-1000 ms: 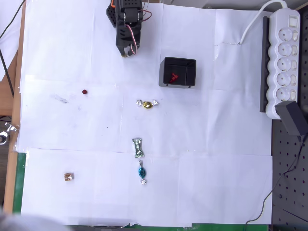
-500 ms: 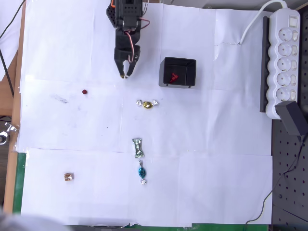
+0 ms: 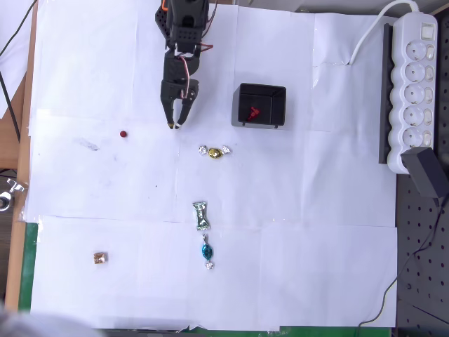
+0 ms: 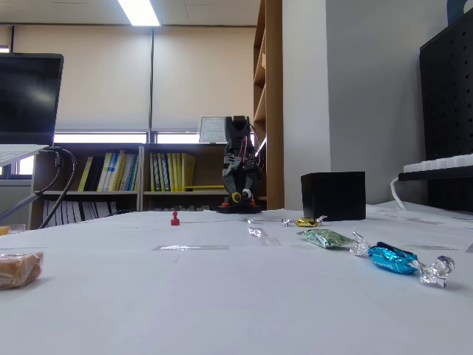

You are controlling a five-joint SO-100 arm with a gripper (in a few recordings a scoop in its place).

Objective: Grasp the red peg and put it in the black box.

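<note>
The red peg [image 3: 123,133] is a tiny dark-red dot on the white paper, left of centre; in the fixed view it stands upright [image 4: 175,218]. The black box [image 3: 260,105] is open-topped and has a bright red angular piece [image 3: 253,111] inside; in the fixed view the black box [image 4: 333,196] stands to the right. My gripper [image 3: 173,125] points down the picture between peg and box, roughly 70 px right of the peg. Its fingertips meet in a point and hold nothing. The fixed view has the gripper [image 4: 236,197] low over the table, right of the peg.
A gold candy [image 3: 215,151] lies just below and right of the gripper. A green candy [image 3: 201,215] and a blue candy [image 3: 207,252] lie lower at the centre, and a brown sweet [image 3: 100,258] at the lower left. A white power strip [image 3: 415,84] lines the right edge.
The arm has stretched out from its folded pose near the base, carrying the gripper down the overhead picture and slightly left, closer to the peg's row. Peg and candies have not moved.
</note>
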